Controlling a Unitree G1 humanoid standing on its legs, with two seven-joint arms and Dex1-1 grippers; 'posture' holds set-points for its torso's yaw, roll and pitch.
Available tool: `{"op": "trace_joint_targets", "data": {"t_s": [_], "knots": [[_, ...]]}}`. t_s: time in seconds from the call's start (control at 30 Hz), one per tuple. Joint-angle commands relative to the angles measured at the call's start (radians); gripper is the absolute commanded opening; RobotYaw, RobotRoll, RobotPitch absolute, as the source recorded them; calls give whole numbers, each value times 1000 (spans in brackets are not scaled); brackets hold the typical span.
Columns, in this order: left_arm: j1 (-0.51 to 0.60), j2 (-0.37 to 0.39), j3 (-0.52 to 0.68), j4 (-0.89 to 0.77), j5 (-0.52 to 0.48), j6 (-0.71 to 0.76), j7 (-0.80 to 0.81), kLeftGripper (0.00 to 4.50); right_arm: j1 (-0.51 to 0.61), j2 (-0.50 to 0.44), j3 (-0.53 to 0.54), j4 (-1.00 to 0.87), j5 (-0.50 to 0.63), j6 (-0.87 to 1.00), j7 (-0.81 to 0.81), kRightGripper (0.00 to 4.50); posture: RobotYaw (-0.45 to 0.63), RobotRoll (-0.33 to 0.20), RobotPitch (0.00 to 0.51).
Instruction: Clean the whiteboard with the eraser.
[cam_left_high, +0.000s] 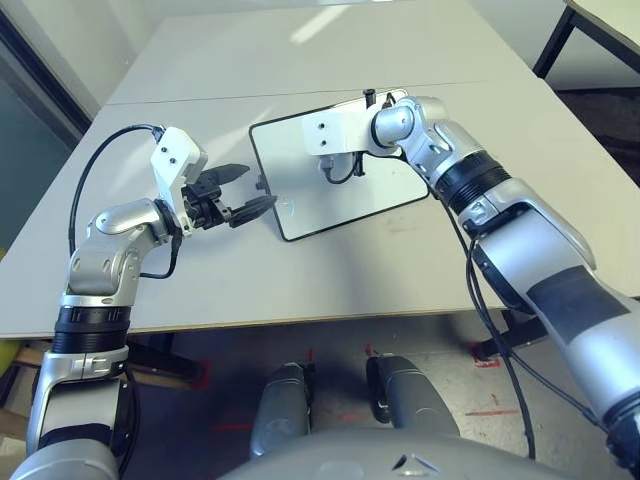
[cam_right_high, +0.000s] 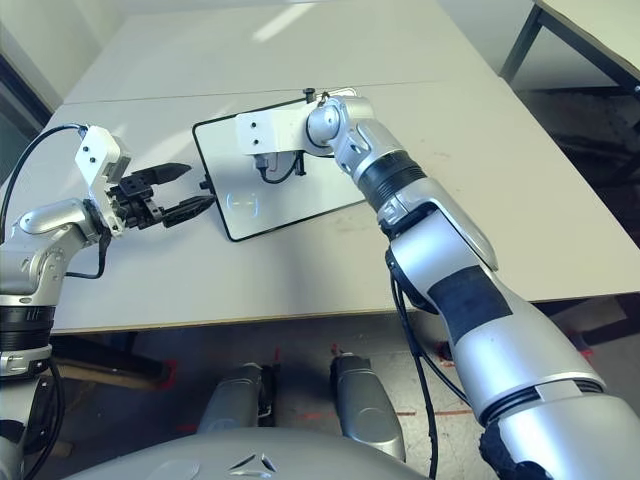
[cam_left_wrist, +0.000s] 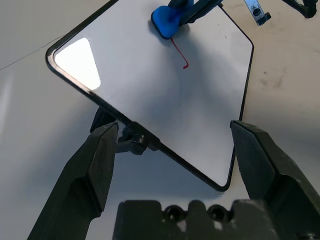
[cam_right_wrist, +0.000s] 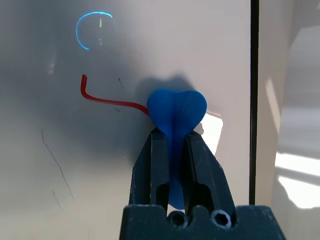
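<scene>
Pinching eraser (cam_right_wrist: 176, 112) in right claw (cam_right_wrist: 173, 142), on whiteboard (cam_left_wrist: 150, 90)

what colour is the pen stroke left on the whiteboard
Red, clearest in the right wrist view.

A pale grey worktop (cam_left_high: 300, 280) (two tops butted together), another table's dark leg (cam_left_high: 553, 40) behind.
</scene>
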Motion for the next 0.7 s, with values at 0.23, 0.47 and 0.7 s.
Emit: {"op": "trace_joint_targets", "data": {"t_s": [0.23, 0.47, 0.7], "knots": [[-19, -3, -19, 12, 5, -1, -15, 4500, 45, -71, 32, 54, -34, 18, 12, 141, -67, 0, 109], [-22, -6, -26, 13, 6, 0, -21, 4500, 44, -85, 32, 67, -36, 18, 8, 141, -72, 0, 111], [-25, -7, -29, 17, 7, -1, -26, 4500, 52, -55, 24, 25, -18, 30, 26, 141, -73, 0, 111]]}}
